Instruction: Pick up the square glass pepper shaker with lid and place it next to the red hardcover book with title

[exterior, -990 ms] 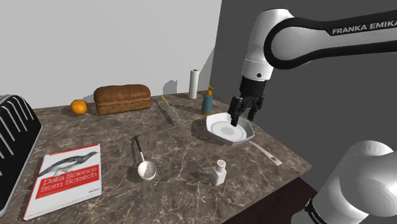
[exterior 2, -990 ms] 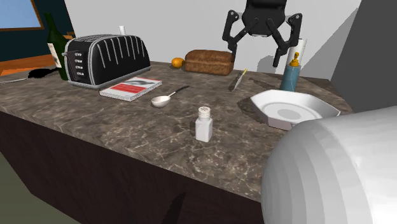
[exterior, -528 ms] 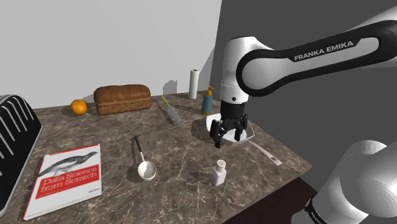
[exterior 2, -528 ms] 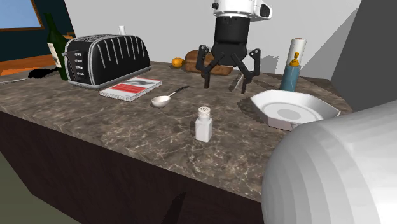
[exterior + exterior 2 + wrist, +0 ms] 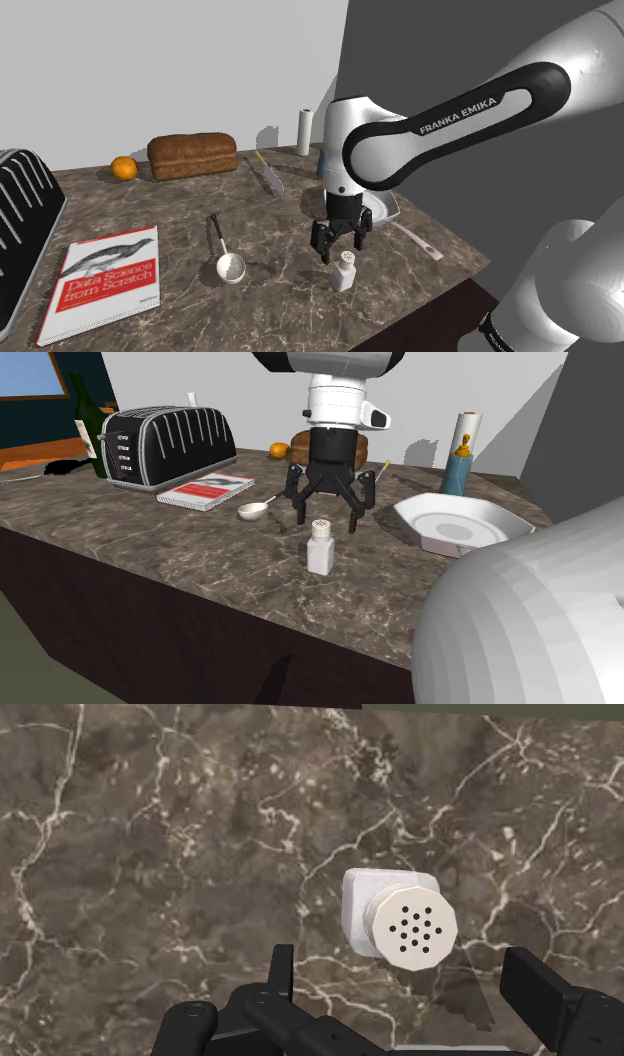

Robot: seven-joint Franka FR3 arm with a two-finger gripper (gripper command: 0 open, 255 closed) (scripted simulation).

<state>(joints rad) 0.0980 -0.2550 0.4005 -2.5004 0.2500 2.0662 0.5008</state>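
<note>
White shaker (image 5: 343,272), perforated lid (image 5: 413,931), upright on marble counter (image 5: 280,288); jaws spread above.

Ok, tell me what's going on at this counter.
The arm's black gripper hangs open just above the white shaker, which stands upright on the dark veined counter, not yet gripped. The red book lies flat farther along the counter, beside the black toaster.

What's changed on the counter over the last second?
The open black hand came off the white pan, down and to the shoulder view's left, and now hovers just above the white square shaker with its perforated lid. Nothing taken hold of. Shaker, pan and red-and-white book stayed put.
</note>
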